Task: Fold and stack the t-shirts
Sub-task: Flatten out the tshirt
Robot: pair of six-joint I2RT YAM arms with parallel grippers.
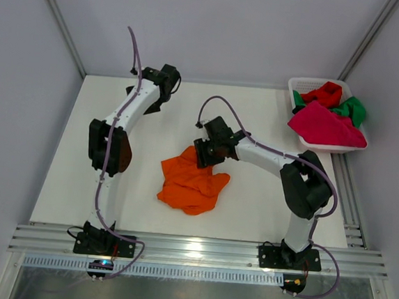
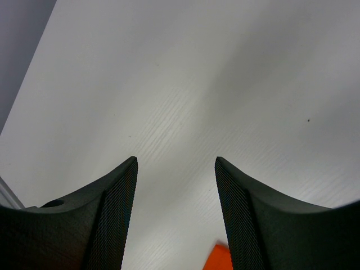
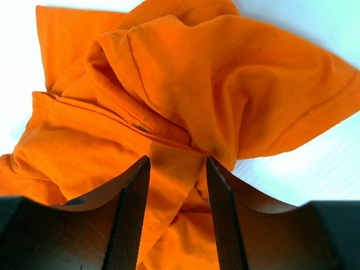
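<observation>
Crumpled bright orange t-shirt, tabletop

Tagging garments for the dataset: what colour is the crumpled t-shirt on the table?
Solid bright orange. The t-shirt shows best in the right wrist view.

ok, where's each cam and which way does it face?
Top: above and behind the bases, looking down on the table; both arms show whole.
Left wrist: on the left arm, facing bare table past the open left gripper.
Right wrist: on the right arm, facing down past the right gripper, fingers apart, onto the orange shirt.
Shared: top and right wrist both show that shirt.
</observation>
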